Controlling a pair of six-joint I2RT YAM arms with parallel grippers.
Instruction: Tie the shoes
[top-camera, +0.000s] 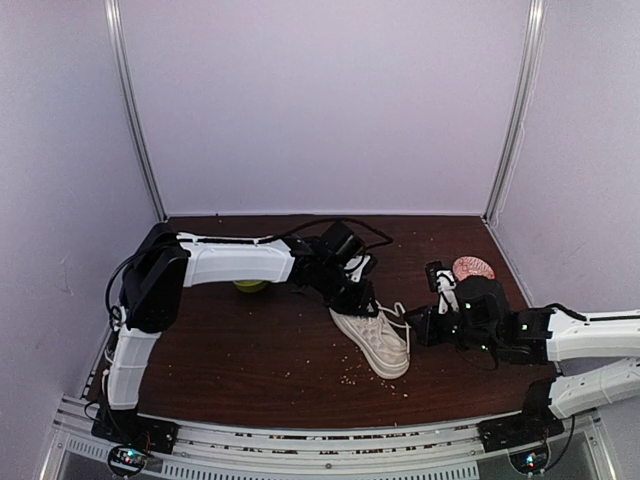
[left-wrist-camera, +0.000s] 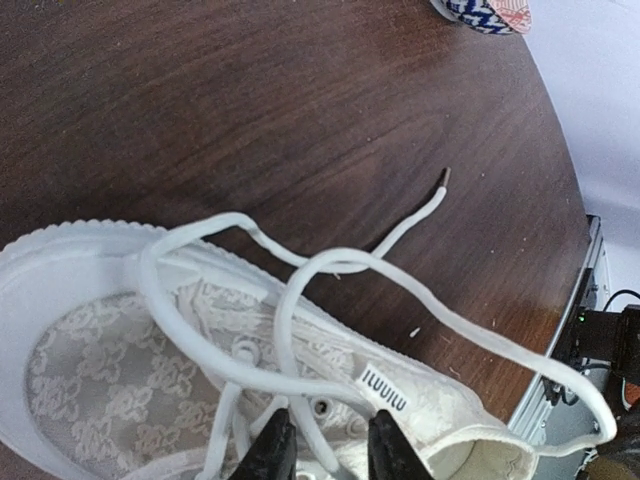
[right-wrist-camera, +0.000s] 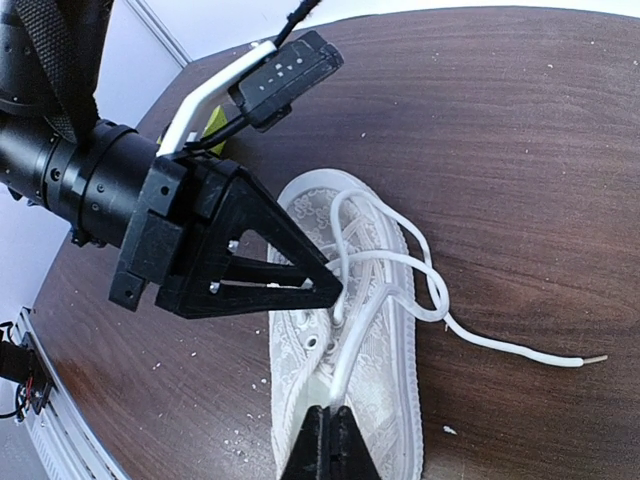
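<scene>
The off-white sneaker (top-camera: 376, 340) lies on the dark table, its laces loose and looped over the tongue. It also shows in the left wrist view (left-wrist-camera: 110, 380) and the right wrist view (right-wrist-camera: 395, 420). My left gripper (top-camera: 362, 300) hovers over the eyelets, jaws a little apart, straddling one lace strand (left-wrist-camera: 300, 420) without pinching it; its tip also shows in the right wrist view (right-wrist-camera: 333, 290). My right gripper (right-wrist-camera: 333, 425) is shut on another lace strand (right-wrist-camera: 360, 345) above the shoe's opening. A free lace end (right-wrist-camera: 590, 360) trails on the table.
A patterned bowl (top-camera: 473, 268) with a pink inside stands at the back right, behind my right arm; its rim shows in the left wrist view (left-wrist-camera: 480, 12). A yellow-green object (top-camera: 250, 286) sits partly hidden under my left arm. Small crumbs dot the table.
</scene>
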